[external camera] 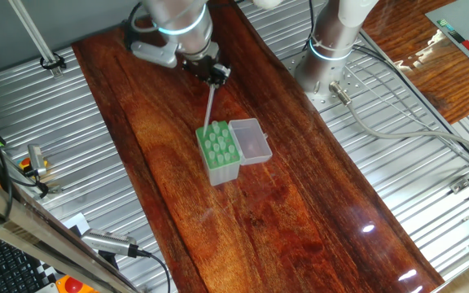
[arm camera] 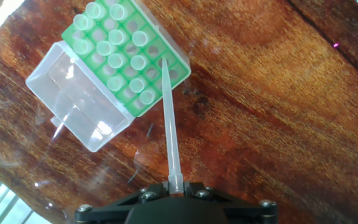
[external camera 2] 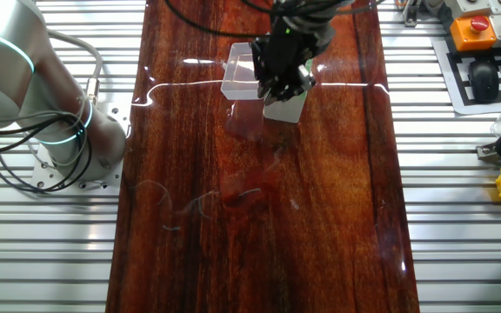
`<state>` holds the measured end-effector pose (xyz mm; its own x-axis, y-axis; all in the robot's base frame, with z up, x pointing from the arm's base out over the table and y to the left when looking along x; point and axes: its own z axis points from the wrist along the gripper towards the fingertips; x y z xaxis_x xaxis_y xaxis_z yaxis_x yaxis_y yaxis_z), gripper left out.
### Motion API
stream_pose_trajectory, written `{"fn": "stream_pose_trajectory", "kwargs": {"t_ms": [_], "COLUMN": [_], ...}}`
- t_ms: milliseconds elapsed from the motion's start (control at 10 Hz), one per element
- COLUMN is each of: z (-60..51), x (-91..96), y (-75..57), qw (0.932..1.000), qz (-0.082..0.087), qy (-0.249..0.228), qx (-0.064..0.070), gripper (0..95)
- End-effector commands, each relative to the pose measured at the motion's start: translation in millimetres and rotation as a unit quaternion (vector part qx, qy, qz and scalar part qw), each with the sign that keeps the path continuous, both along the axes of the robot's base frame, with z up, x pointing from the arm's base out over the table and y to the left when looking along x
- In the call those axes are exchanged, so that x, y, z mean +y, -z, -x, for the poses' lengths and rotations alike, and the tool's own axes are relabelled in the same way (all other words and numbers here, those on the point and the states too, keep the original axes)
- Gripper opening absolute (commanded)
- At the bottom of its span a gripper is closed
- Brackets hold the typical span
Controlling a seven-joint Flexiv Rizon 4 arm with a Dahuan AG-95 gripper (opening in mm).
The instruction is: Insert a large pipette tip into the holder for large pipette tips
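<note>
Spanning the scene, the dark red wooden table (external camera: 300, 203) lay between ribbed metal panels (external camera: 55, 146), and we saw it from both sides and from the hand. Our arm (external camera: 177, 20) reached down over its far end in one fixed view, with the arm's own silver base (external camera: 332, 45) bolted just beside the board. On the wood stood the holder for large pipette tips (external camera: 220, 149), a pale green rack with round holes on top, many already filled with tips. Its clear lid (external camera: 251, 140) lay swung open flat on the table, hinged to one long side. Above the rack we held the gripper (external camera: 215, 73), its fingers closed on the wide end of the large pipette tip (external camera: 210, 102). In the hand view that tip (arm camera: 169, 118) ran from the gripper (arm camera: 176, 185) down toward the rack (arm camera: 132, 56), its narrow point at a hole in the row nearest the edge; we could not tell whether it had entered. In the other fixed view the gripper (external camera 2: 281, 65) hid most of the rack.
</note>
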<state>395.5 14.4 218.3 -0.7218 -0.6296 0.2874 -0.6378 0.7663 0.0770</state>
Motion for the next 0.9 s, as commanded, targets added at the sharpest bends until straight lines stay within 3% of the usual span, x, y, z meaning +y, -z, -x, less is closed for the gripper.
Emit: {"fn": "stream_pose_trajectory", "kwargs": {"t_ms": [100, 200, 300, 600, 900], "z": [-3.3, -5.5, -8.0, -10.1, -10.0], "x": [3.7, 5.6, 7.3, 8.7, 9.0], "y": [-1.7, -2.6, -3.7, -4.9, -5.8], "qw": [0.9999, 0.9998, 0.9995, 0.9983, 0.9983], "qz": [0.007, 0.012, 0.02, 0.042, 0.041], "qy": [0.0, -0.001, -0.002, -0.006, -0.007], "qx": [0.01, 0.016, 0.024, 0.041, 0.042], "gripper": [0.0, 0.0, 19.0, 19.0, 19.0]}}
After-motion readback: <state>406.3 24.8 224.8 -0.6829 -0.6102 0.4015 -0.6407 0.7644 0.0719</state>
